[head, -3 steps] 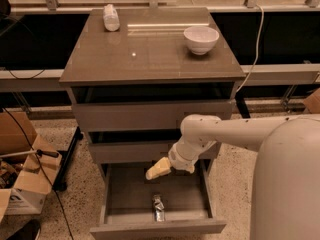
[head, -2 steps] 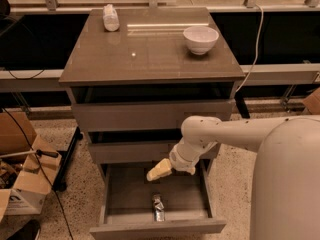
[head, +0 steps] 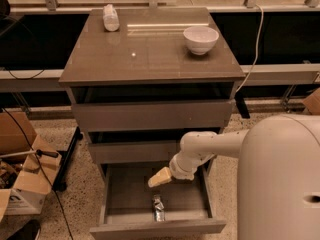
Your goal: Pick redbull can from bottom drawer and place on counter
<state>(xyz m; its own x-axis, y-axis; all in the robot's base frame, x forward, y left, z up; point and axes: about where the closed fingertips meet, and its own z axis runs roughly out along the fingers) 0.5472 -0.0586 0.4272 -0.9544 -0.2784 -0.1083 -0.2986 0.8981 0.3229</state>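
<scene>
The bottom drawer is pulled open. The redbull can lies on its side on the drawer floor, near the front wall, a little right of the middle. My gripper hangs over the open drawer, pointing down and to the left, above the can and apart from it. The counter is the glossy top of the cabinet, above the two upper drawers.
A white bowl stands on the counter's right back part and a white plastic bottle at its left back corner. Cardboard boxes sit on the floor to the left. My white body fills the right front.
</scene>
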